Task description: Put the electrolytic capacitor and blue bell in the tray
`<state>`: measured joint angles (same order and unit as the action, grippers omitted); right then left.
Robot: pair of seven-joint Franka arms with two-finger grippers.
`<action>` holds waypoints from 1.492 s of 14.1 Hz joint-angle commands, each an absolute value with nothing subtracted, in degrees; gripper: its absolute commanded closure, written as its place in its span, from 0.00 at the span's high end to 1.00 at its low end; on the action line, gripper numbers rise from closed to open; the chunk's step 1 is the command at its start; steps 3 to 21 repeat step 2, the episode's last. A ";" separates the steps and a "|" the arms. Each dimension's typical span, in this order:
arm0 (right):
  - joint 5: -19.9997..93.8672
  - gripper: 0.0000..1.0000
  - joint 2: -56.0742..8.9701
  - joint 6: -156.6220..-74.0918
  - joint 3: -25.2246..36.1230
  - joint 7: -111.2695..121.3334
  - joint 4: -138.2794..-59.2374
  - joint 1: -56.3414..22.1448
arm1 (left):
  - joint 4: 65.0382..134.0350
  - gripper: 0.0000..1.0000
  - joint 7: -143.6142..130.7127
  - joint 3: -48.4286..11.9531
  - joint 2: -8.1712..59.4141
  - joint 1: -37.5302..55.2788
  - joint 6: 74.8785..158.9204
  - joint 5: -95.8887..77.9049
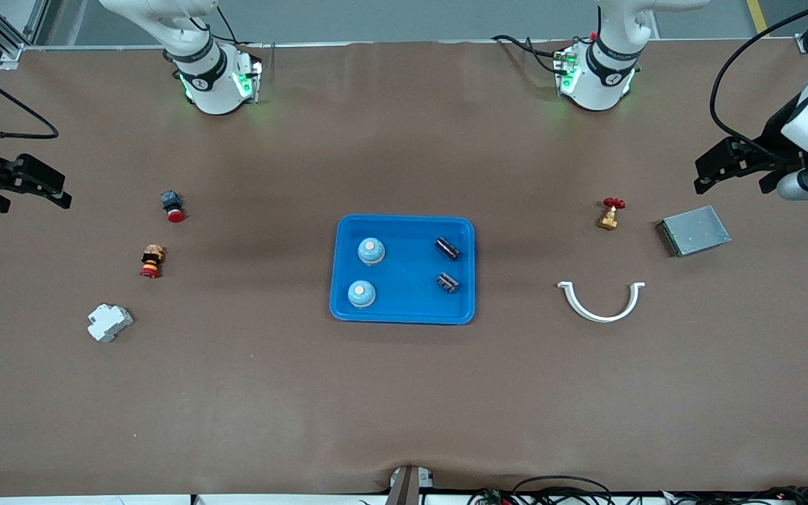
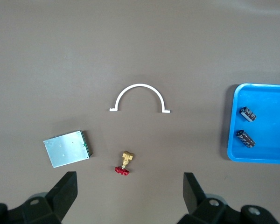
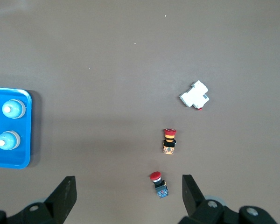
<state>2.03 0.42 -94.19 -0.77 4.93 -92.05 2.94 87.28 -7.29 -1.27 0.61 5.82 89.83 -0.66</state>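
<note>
Nearest the front camera lies a white plastic breaker block [image 1: 109, 322], with a white half-ring clamp [image 1: 601, 303] toward the left arm's end. Between them the shallow bright blue plastic tray [image 1: 404, 314] already holds two pale blue bells [image 1: 371, 251] and two dark cylindrical electrolytic capacitors [image 1: 447, 248]. Both arms wait at the table ends.

From the left wrist, the left gripper [image 2: 129, 186] hangs spread and empty over a brass valve [image 2: 124, 164], beside a grey flat box [image 2: 66, 148].

From the right wrist, the right gripper [image 3: 129, 189] is likewise released, over a red push button [image 3: 158, 184].

Placement looks finished; nothing remains but staying clear.
</note>
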 commanded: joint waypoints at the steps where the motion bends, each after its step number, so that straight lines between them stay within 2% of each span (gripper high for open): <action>1: 1.41 1.00 1.58 -94.13 -1.23 5.45 -92.64 3.52 | 86.75 1.00 -6.06 -1.58 0.79 5.45 88.95 -0.44; 21: 1.41 1.00 1.67 -94.04 -1.14 5.45 -92.64 3.52 | 86.75 1.00 -6.06 -1.58 0.79 5.36 88.95 -0.44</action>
